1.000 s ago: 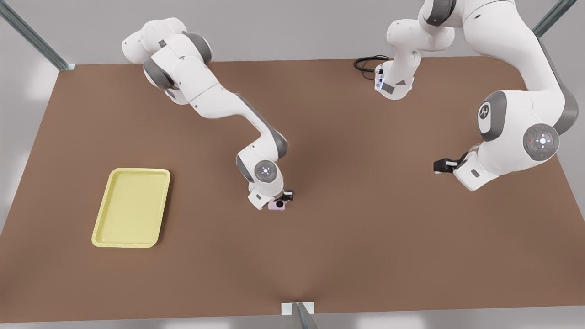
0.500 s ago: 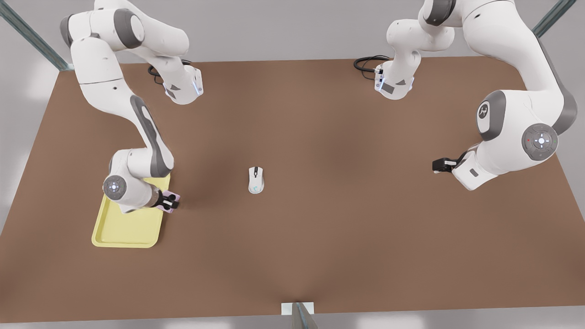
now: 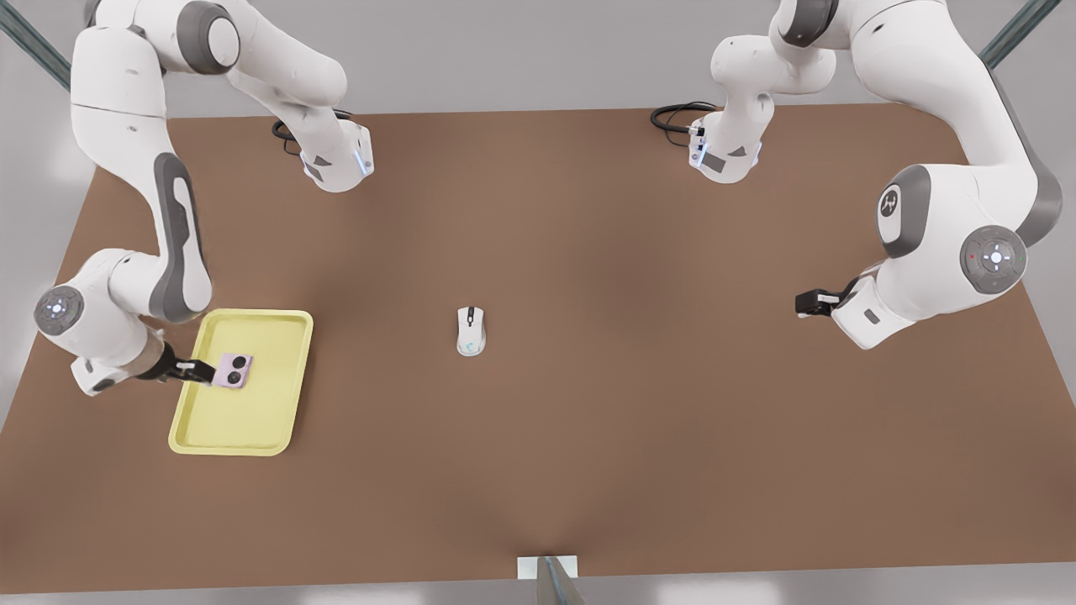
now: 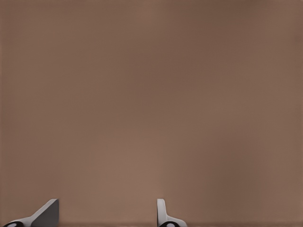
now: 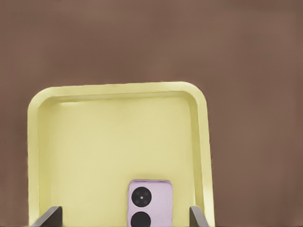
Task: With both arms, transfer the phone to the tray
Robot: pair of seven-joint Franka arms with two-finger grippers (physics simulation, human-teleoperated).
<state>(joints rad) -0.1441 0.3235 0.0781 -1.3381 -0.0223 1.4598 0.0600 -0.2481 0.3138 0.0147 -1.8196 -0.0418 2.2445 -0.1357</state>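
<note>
Right gripper [image 3: 202, 370]: arm folded low at the front view's left, fingers spread wide. Phone [image 3: 234, 371]: flat inside tray [image 3: 277, 332], released between those fingers. Left gripper [image 3: 805, 304]: waiting at far right, parted, empty. Mouse [image 3: 471, 330]: mid-table.

You have a matt brown worktop [image 3: 588, 437], smooth and even, with no grain. The yellow tray [image 3: 269, 420] looks like smooth plastic with a soft sheen along its raised rim. The phone [image 3: 234, 370] has a satiny pink-lilac face with two glossy black circles. The mouse [image 3: 471, 329] is smooth white plastic. The arms [image 3: 941, 76] wear glossy white shells with matt grey caps.
</note>
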